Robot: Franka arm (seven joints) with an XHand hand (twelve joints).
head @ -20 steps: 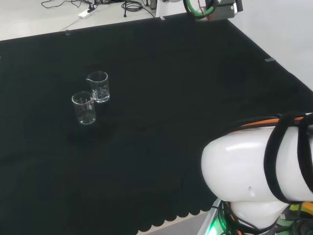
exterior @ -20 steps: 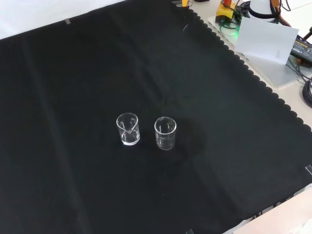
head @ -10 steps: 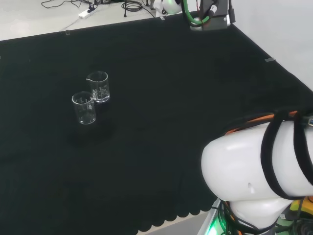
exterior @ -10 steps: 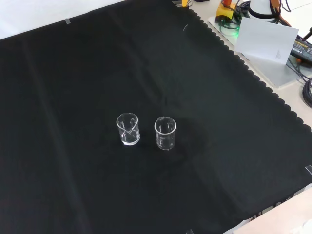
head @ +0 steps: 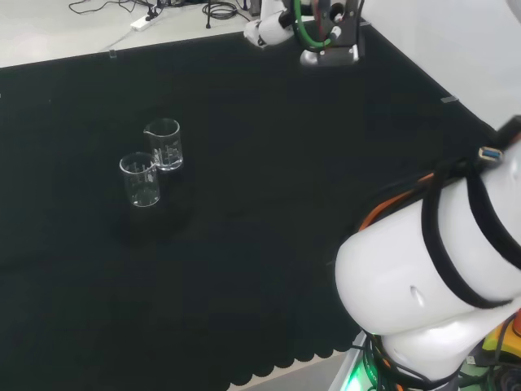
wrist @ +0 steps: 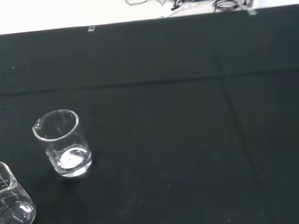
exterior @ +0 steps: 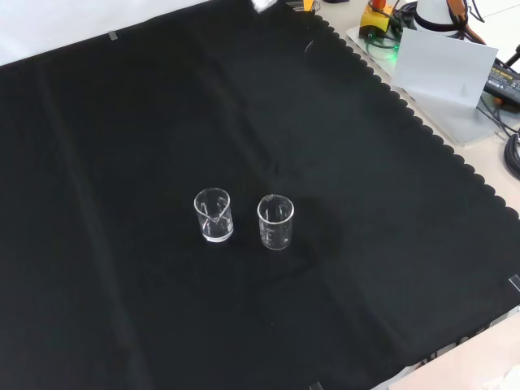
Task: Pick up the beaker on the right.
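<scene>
Two clear, empty beakers stand side by side on the black cloth. In the head view the farther one (head: 164, 144) has a spout, and the nearer one (head: 140, 180) touches it or nearly so. In the front view they are the left beaker (exterior: 214, 215) and the right beaker (exterior: 275, 222), a small gap apart. The wrist view has the spouted beaker (wrist: 61, 143) whole and the other beaker (wrist: 12, 207) cut by the picture's edge. The hand (head: 267, 29) hangs high at the head view's top, far from both beakers, and is a white blur (exterior: 262, 4) at the front view's top edge.
The arm's big white link (head: 431, 277) with black straps stands at the head view's lower right. A white sheet and cables (exterior: 443, 65) lie off the cloth at the front view's upper right. The cloth's scalloped edge (exterior: 422, 138) runs there.
The wrist and hand have moved left and lower at the head view's top, and a white blur has come into the front view's top. The big white link has tilted. The beakers stay put.
</scene>
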